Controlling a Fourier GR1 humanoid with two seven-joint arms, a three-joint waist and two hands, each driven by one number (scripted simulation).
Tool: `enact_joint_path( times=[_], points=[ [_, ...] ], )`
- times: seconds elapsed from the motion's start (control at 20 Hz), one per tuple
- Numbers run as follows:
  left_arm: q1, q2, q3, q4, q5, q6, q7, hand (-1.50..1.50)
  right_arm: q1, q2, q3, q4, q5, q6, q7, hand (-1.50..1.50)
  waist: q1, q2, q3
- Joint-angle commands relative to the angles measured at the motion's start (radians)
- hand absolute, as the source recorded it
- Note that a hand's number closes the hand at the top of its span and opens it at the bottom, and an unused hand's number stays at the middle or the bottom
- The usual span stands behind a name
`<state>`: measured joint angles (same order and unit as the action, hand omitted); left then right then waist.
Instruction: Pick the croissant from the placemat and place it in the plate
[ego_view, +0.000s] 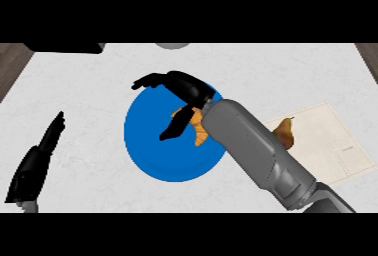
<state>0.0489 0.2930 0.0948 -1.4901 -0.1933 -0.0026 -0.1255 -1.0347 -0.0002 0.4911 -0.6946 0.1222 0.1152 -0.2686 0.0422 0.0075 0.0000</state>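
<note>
White counter (88, 75) fills the view, and the right robot hand (184, 92) hovers over the blue plate (148, 150), fingers spread, gripping nothing. The croissant (198, 132) shows against the plate, just under the palm. The left robot hand (35, 165) rests open at lower left.

One plate (151, 155); one croissant (199, 138); one pear (285, 136); one placemat (336, 150); one left hand (37, 161); one right hand (186, 90)
</note>
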Motion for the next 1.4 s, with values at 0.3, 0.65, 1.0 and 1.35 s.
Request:
enact_joint_path(
  times=[0.3,0.65,1.0,1.35],
  points=[
    [0.052,-0.014,0.004,-0.016,-0.004,0.000,-0.041,0.00,-0.087,-0.040,-0.282,0.192,-0.168,0.006,-0.032,-1.50,-0.012,0.002,0.000],
    [-0.007,-0.024,-0.009,-0.028,-0.021,0.009,0.010,0.00,-0.131,-0.213,-0.433,0.346,-0.283,0.255,-0.197,-1.50,0.009,0.015,0.001],
    [-0.040,-0.009,0.010,0.013,0.007,-0.025,-0.013,0.00,-0.136,-0.320,-0.431,0.459,-0.224,0.334,-0.375,-1.50,0.037,0.029,0.001],
    [-0.049,-0.020,-0.019,-0.003,-0.027,-0.013,-0.006,0.00,-0.144,-0.405,-0.433,0.520,-0.197,0.388,-0.438,-1.50,0.053,0.036,0.003]
  ],
)
